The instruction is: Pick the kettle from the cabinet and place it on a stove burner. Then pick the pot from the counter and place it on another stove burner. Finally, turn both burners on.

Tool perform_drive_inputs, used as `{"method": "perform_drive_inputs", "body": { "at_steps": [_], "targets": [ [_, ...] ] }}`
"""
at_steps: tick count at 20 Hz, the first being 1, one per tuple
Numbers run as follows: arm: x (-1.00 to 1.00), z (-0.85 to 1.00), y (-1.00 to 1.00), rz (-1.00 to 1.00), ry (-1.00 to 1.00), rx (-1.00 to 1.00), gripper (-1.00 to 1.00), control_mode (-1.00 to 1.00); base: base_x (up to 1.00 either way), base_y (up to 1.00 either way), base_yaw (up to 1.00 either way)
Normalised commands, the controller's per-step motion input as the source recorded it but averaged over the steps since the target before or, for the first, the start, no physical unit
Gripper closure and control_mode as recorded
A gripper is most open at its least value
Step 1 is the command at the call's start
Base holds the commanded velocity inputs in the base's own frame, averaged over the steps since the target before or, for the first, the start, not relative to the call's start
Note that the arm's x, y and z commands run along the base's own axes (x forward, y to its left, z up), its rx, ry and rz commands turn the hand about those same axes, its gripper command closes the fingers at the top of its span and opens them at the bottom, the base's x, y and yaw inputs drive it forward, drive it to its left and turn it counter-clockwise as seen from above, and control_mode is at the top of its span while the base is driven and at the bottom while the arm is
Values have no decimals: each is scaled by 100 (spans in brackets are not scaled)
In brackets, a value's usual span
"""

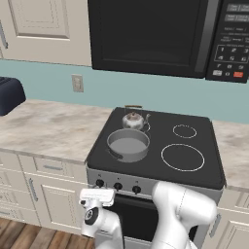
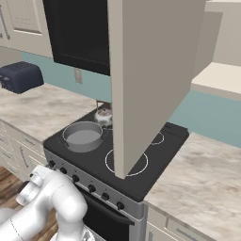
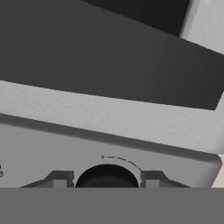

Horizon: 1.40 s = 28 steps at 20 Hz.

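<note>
Toaster [image 1: 8, 95]: dark, far left on the marbled surface [image 1: 53, 126]. Pot [image 1: 128, 144]: front-left burner of the black cooktop [image 1: 204, 165]. Kettle [image 1: 134, 119]: just behind the pot, on the rear-left burner. Gripper [image 3: 107, 180]: fingers set either side of a dark stove knob [image 3: 107, 177], closed on it.
</note>
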Motion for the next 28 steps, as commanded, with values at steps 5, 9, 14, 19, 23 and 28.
{"method": "perform_drive_inputs", "body": {
  "at_steps": [5,9,14,19,23,28],
  "targets": [
    [0,24,2,0,1,-18,100,-100,0,0,0],
    [0,25,0,0,5,-16,100,-100,0,0,0],
    [-2,24,0,0,4,-16,100,-100,0,0,0],
    [-8,22,0,-1,3,-15,100,-100,0,0,0],
    [-5,16,0,-1,4,-15,100,-100,0,0,0],
    [-3,8,1,-1,4,-15,100,-100,0,0,0]
  ]
}}
